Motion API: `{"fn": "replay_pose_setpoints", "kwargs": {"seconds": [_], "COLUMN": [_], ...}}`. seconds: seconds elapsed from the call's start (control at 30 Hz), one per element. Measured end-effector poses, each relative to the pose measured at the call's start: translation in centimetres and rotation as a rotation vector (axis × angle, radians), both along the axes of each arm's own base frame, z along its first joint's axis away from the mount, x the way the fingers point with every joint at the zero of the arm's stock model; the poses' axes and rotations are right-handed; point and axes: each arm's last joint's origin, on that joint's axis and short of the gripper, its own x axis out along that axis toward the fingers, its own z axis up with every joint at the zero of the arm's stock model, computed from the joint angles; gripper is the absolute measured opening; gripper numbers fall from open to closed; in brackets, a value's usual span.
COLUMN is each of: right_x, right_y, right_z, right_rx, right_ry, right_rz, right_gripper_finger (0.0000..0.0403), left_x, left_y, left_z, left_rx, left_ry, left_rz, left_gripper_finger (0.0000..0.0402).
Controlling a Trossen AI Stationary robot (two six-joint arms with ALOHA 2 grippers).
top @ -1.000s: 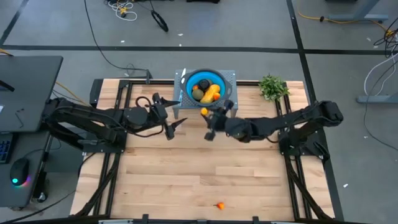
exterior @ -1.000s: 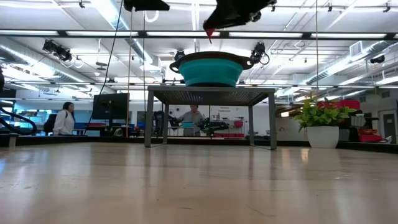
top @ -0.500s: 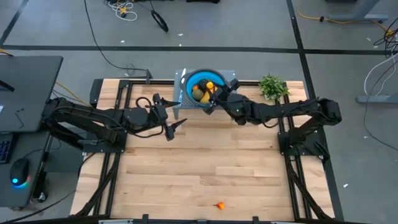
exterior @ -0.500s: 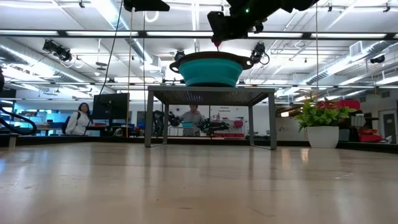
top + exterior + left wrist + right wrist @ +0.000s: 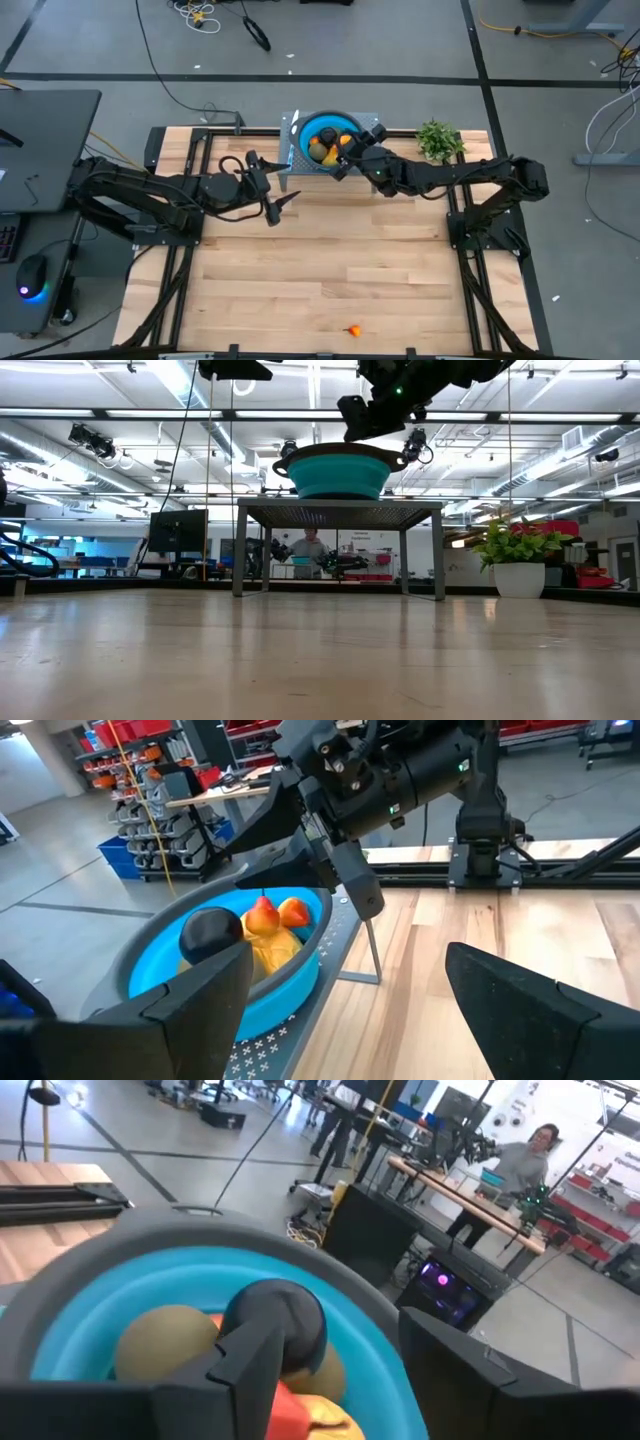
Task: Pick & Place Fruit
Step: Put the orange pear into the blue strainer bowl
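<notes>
A blue bowl (image 5: pixel 306 128) stands on a small grey stand (image 5: pixel 373 124) at the table's far middle. In it lie a black round fruit (image 5: pixel 285 1318), an olive-green oval (image 5: pixel 168 1342), a yellow fruit (image 5: pixel 268 948) and two orange-red ones (image 5: pixel 263 917). My right gripper (image 5: pixel 344 152) hovers over the bowl's right half, open, with nothing between its fingers (image 5: pixel 250 1355). One more tiny orange-red fruit (image 5: pixel 352 329) lies on the table by the near edge. My left gripper (image 5: pixel 272 186) waits open, in the air left of the stand.
A leafy green plant in a white pot (image 5: pixel 438 139) stands at the far right, just beyond my right arm. The stand's thin legs (image 5: pixel 238 550) lift the bowl well above the wooden table (image 5: pixel 320 270). People move in the room behind.
My right gripper has swung from in front of the stand toward the far edge, over the bowl, carrying a small orange-red fruit at its fingertips. In the last half second it has let go; the fruit no longer shows under its tips.
</notes>
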Motion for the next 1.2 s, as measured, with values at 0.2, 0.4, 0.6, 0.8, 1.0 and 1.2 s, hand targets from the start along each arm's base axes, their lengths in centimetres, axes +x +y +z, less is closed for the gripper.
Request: {"fn": "replay_pose_setpoints", "kwargs": {"seconds": [0.2,0.4,0.6,0.8,1.0,1.2], "right_x": [0.0,-0.1,-0.7,-1.9,-3.2,-4.3], "right_y": [0.6,3.9,8.6,13.1,16.7,20.6], "right_z": [0.4,2.1,2.3,0.7,-1.4,-4.1], "right_rx": [-0.032,-0.099,-0.058,0.090,0.464,0.666], "right_ry": [-0.012,-0.069,-0.076,-0.026,0.086,0.218], "right_rz": [-0.018,0.049,0.185,0.334,0.665,0.871], "right_gripper_finger": [0.0215,0.0216,0.0216,0.0216,0.0216,0.0216], "left_x": [0.0,0.0,0.0,0.0,0.0,0.0], "left_y": [0.0,0.0,0.0,0.0,0.0,0.0], "left_z": [0.0,0.0,0.0,-0.1,0.0,0.0], "left_rx": [0.000,0.001,0.001,-0.001,-0.004,-0.010], "left_ry": [0.002,0.004,0.004,0.004,0.002,-0.002], "left_rz": [0.000,0.000,0.000,0.000,0.001,0.002], "left_gripper_finger": [0.0340,0.0340,0.0340,0.0340,0.0340,0.0340]}}
